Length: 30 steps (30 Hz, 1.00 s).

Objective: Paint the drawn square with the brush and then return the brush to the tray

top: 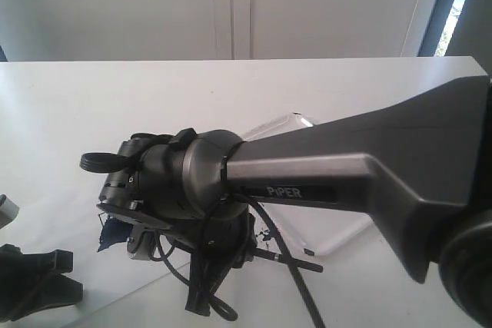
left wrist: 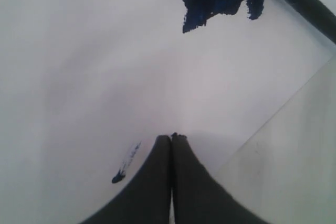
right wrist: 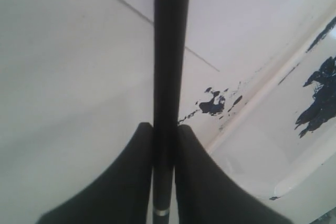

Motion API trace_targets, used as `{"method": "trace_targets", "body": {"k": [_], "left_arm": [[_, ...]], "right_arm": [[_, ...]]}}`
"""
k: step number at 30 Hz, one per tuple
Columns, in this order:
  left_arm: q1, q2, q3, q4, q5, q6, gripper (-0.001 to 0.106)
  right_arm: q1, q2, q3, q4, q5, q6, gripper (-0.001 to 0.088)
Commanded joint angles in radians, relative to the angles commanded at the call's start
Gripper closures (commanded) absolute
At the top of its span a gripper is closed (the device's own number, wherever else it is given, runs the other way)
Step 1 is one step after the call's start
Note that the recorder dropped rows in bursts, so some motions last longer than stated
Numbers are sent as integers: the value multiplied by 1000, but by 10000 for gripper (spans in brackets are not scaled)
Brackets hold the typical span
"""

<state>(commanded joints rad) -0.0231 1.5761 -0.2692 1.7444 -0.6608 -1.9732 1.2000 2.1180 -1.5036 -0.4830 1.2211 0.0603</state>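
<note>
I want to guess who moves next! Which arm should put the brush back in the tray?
The right one. The right gripper grips the brush, with the tray close by. The left gripper is shut and empty above the paper.

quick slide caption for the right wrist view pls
Right gripper shut on the brush handle, with the paint-flecked tray beside it.

Right arm [top: 346,167] beside the tray [top: 338,240].

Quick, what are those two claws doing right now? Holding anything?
Left claw: closed, holding nothing.
Right claw: closed on the brush.
</note>
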Motion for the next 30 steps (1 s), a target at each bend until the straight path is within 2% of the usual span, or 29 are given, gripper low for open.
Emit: {"method": "trace_targets", "body": {"k": [13, 22, 30], "left_arm": [[0, 0, 0, 0, 0, 0, 1053], [0, 0, 0, 0, 0, -2, 1053], [0, 0, 0, 0, 2, -8, 1053]], "right_arm": [[-6, 1, 0, -50, 0, 0, 868], [-54, 1, 0, -40, 0, 6, 868], [-56, 1, 6, -34, 0, 2, 868]]}}
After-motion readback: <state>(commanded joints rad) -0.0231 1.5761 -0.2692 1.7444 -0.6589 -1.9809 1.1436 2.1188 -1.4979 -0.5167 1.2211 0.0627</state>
